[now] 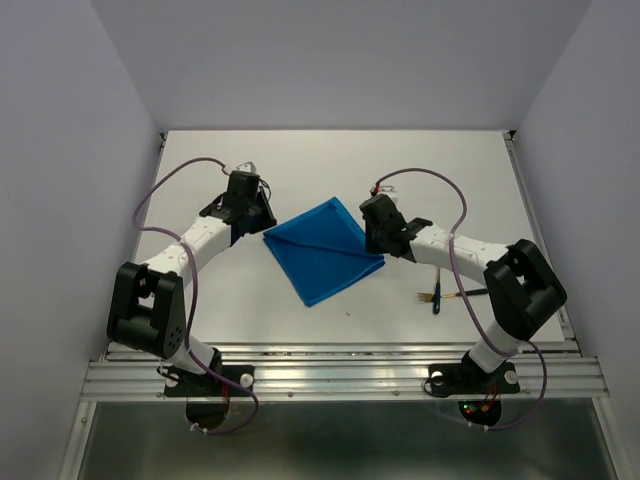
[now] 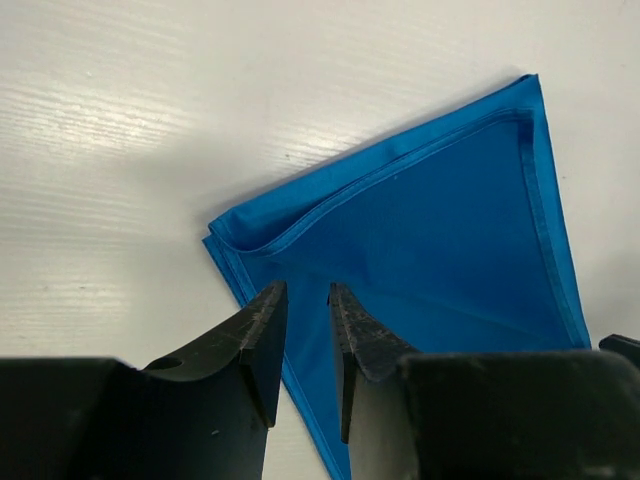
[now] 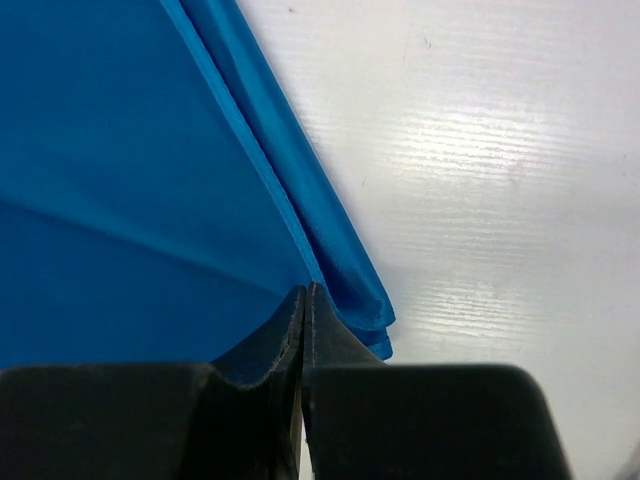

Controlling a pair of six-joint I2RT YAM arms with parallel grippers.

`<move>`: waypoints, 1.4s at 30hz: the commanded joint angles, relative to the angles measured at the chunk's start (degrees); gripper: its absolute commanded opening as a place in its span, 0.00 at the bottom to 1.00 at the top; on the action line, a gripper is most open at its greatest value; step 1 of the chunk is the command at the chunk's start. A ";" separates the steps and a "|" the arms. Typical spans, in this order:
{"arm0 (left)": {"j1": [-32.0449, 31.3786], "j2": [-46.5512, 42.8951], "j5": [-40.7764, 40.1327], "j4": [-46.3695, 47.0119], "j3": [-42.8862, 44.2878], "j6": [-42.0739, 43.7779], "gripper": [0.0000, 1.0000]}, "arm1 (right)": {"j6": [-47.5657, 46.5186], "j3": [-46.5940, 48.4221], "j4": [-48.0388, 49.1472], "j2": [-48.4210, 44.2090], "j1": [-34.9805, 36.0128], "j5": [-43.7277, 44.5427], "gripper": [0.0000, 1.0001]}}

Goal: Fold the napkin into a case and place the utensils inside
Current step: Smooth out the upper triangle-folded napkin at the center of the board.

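Observation:
The blue napkin [image 1: 322, 255] lies folded on the white table, roughly a diamond with one crease across it. My left gripper [image 1: 264, 222] hovers over its left corner [image 2: 235, 240]; its jaws [image 2: 307, 292] stand narrowly open with nothing between them. My right gripper [image 1: 374, 238] is at the napkin's right corner, shut [image 3: 305, 290] with the top layer's hem [image 3: 250, 150] running straight into its tips. A crease in the cloth also converges there. The utensils [image 1: 437, 297], a gold-headed fork and spoon with dark handles, lie on the table right of the napkin, beside my right arm.
The table's right rail [image 1: 545, 230] runs to the right of the utensils. The metal front rail [image 1: 340, 365] lies below the napkin. Grey walls enclose the table on the left, back and right.

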 commanded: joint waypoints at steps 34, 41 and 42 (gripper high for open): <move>-2.41 9.25 -1.33 6.59 -0.45 -3.35 0.34 | 1.12 -2.22 1.60 6.81 -0.23 1.14 0.01; -2.50 6.59 -2.38 6.07 0.95 -2.30 0.35 | 1.03 -1.61 1.51 6.28 -0.23 0.88 0.01; -2.50 7.29 -2.30 5.80 1.39 -2.30 0.35 | 0.95 -1.26 1.42 6.37 -0.23 0.88 0.01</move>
